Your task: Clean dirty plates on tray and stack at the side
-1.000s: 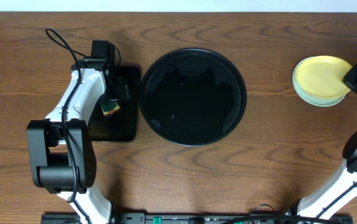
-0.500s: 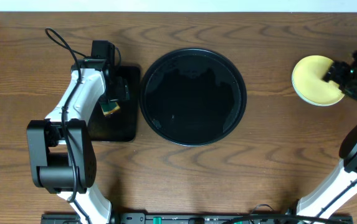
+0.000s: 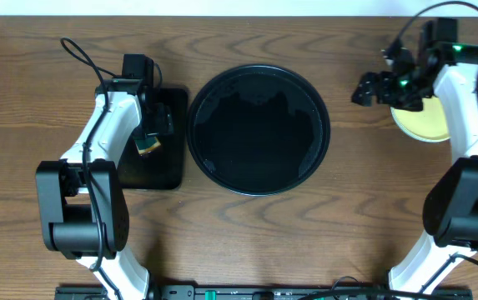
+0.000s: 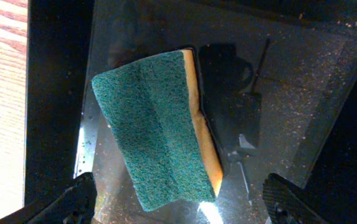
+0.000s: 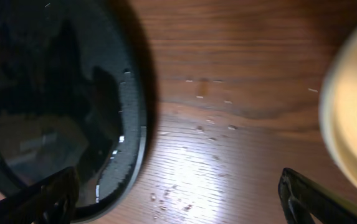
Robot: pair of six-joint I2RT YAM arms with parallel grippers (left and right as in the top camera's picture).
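Your right gripper (image 3: 364, 90) is wide open, empty; plates (image 3: 422, 125) just beside it (light, slick plastic). Pinch the rim.

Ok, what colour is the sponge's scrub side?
The sponge has a dark green scrub face over orange-yellow foam; clearest in the left wrist view.

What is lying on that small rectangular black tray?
A sponge, green scouring face up with yellow foam below, lies on the rectangular tray, the open left gripper above it. Anything beneath the sponge is covered.
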